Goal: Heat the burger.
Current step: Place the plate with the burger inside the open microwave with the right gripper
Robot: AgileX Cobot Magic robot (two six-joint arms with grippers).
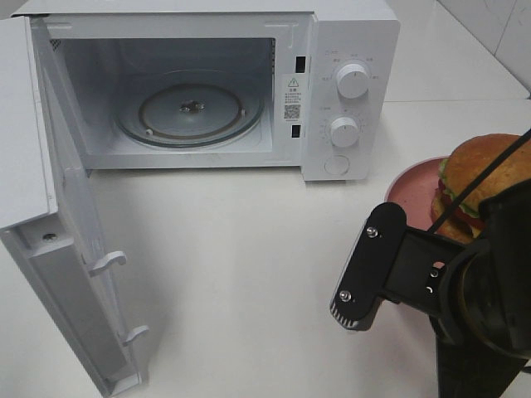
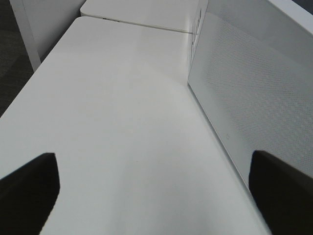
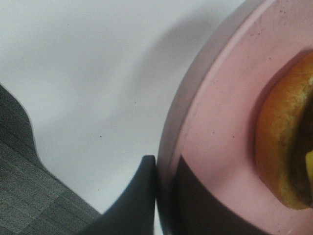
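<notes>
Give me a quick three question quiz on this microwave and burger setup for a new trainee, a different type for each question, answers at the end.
1. True or false: the microwave has its door shut.
2. Where does the burger sit? A, inside the microwave. B, on the pink plate. C, straight on the table.
3. Fill in: the right gripper is closed on the plate's ____.

Key: 1 false, the door is swung wide open. 2 B. 3 rim.
</notes>
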